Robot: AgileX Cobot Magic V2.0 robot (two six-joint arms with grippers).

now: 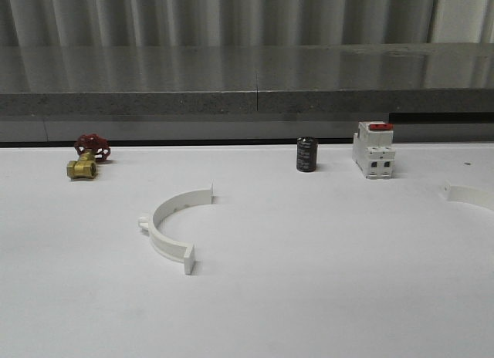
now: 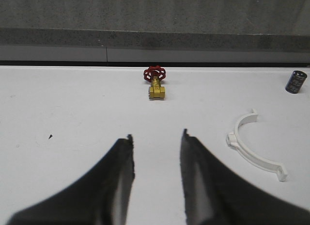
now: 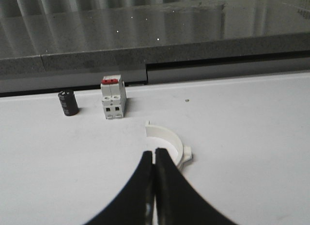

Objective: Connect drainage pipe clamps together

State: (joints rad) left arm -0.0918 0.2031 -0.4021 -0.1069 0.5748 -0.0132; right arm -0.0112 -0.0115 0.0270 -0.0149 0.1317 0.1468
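Clamp halves well apart: your left half-ring (image 1: 174, 224) lies mid-table, right half-ring (image 3: 167, 138) nr breaker (image 3: 113, 97). L gripper (image 2: 156, 137) spread, empty; R gripper (image 3: 154, 152) pressed together, empty.

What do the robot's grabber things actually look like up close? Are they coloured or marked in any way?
Each one is a pair of plain black fingers, broad where they enter the picture and tapering in a smooth curve to narrow tips. The left gripper has slightly ragged, notched tips and a faint sheen along its inner faces. The right gripper looks matte and smooth. No markings, labels or cables are visible.
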